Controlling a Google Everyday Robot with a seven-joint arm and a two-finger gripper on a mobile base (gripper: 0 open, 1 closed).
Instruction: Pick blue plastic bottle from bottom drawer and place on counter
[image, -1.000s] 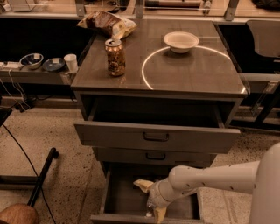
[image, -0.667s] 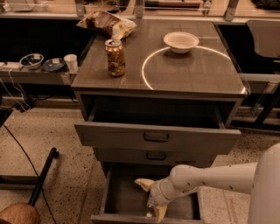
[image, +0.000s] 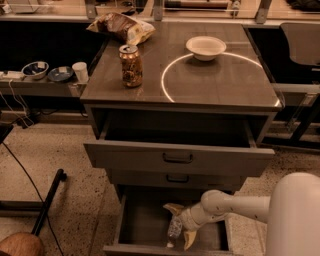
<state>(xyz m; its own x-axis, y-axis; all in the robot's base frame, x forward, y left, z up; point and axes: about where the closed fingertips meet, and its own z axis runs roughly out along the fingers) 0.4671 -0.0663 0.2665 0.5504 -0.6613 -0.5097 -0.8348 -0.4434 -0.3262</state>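
The bottom drawer (image: 131, 220) is pulled out, and its grey inside shows. The blue plastic bottle (image: 174, 229) lies in it near the front, small and clear. My gripper (image: 179, 224) reaches into the drawer from the right. Its pale fingers (image: 189, 239) are spread open, one on each side of the bottle, and I see no grip on it. The counter (image: 220, 82) with the white ring is above.
A brown patterned can (image: 131, 65), a crumpled chip bag (image: 120, 26) and a white bowl (image: 205, 47) stand on the counter. The top drawer (image: 175, 155) is open and overhangs the bottom one. A dark side shelf (image: 37, 80) with bowls and a cup is at the left.
My gripper has edged slightly to the right inside the bottom drawer. Nothing else has moved.
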